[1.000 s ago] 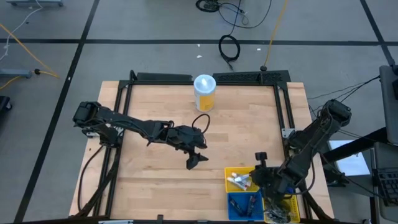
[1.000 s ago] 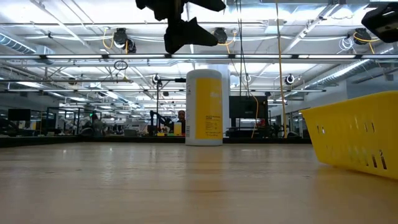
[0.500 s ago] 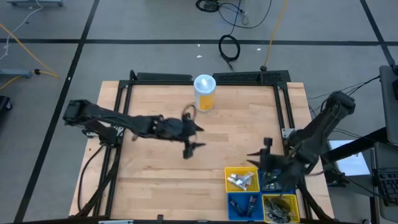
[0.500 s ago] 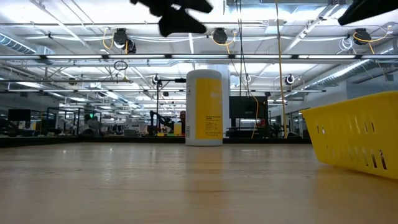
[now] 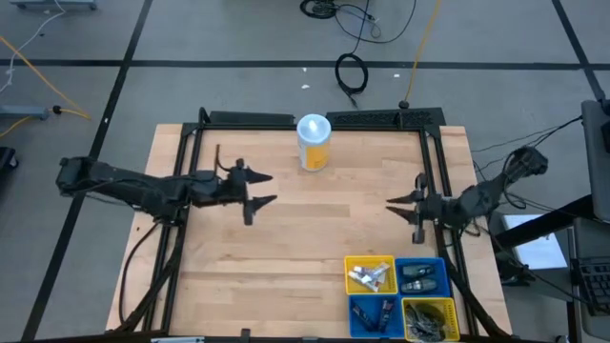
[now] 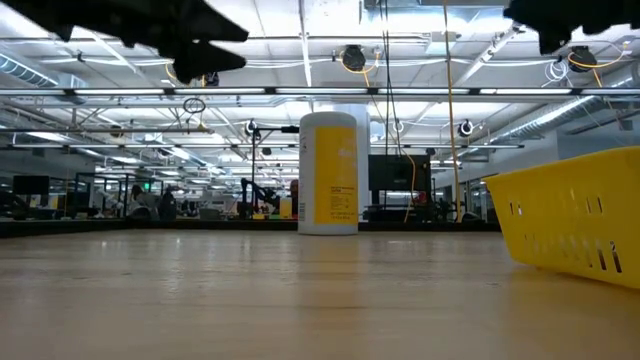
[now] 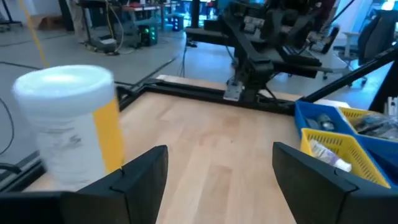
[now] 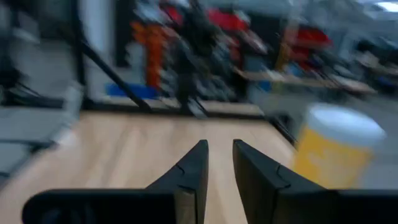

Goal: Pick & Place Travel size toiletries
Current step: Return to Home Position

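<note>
The travel size toiletries lie sorted in four small bins at the table's near right corner. White tubes point(image 5: 370, 276) sit in a yellow bin, dark bottles point(image 5: 420, 276) in a blue bin, dark blue sachets point(image 5: 376, 311) in a second blue bin, and grey items point(image 5: 429, 322) in a second yellow bin. My left gripper point(image 5: 259, 189) hovers open over the table's left half, holding nothing, and the left wrist view point(image 7: 221, 180) shows only bare wood between its fingers. My right gripper point(image 5: 396, 204) hangs near the right edge, far side of the bins. Its fingers point(image 8: 219, 162) stand a narrow gap apart and hold nothing.
A tall yellow-and-white canister with a white lid point(image 5: 313, 141) stands upright near the middle of the far edge, also showing in the low view point(image 6: 328, 172). A yellow bin's wall point(image 6: 570, 225) rises at the right. A black frame point(image 5: 315, 119) borders the table. Bare wood lies between the two grippers.
My right gripper has risen from over the bins and drawn back toward the far right, and the dark bottles in the blue bin now show. My left gripper has pulled from the table's middle toward the left and far side, staying open.
</note>
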### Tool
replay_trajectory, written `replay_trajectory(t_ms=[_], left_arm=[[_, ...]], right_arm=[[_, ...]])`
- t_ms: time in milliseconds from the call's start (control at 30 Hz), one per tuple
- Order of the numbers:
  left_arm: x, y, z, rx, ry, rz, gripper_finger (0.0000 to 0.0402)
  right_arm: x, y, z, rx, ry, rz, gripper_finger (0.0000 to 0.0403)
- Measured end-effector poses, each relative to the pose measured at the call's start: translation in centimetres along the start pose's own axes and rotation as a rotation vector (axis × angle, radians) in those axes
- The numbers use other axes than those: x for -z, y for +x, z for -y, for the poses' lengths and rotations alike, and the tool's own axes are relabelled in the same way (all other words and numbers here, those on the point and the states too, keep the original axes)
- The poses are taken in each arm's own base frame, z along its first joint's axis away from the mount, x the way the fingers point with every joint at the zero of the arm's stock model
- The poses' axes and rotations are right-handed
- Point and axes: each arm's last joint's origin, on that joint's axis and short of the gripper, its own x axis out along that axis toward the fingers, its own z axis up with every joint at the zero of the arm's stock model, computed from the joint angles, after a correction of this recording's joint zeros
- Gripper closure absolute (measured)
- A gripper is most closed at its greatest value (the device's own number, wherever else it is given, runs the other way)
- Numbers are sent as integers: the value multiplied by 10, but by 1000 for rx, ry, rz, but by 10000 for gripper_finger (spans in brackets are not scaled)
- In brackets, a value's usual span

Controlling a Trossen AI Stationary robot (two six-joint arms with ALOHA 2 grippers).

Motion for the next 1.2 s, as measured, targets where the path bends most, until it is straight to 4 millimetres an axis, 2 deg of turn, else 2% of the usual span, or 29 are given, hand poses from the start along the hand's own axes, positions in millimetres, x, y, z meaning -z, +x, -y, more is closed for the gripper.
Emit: replay_trajectory(t_ms=[100,267,467,567,700,900,1067,1200], left_arm=[[13,-11,-8,3,-7,30,119],[31,-29,-24,-17,-35,88,119],[51,-39,-32,-35,-56,71,119],[58,-42,-33,-35,-56,61,119],[65,-48,-34,-26,-74,65,119],[83,-60,-31,3,-83,69,119],[105,-71,-27,-9,-99,57,119],[110,-75,-23,-91,-117,17,119]], right_arm=[[-5,-2,11,-100,-16,85,346],[0,2,30,22,-28,51,367],[19,11,42,-43,52,0,395],[38,15,50,33,106,-36,402],[54,19,51,-78,164,30,399],[75,18,50,-60,231,5,401],[88,14,42,-104,157,-19,401],[81,9,41,-66,111,74,402]])
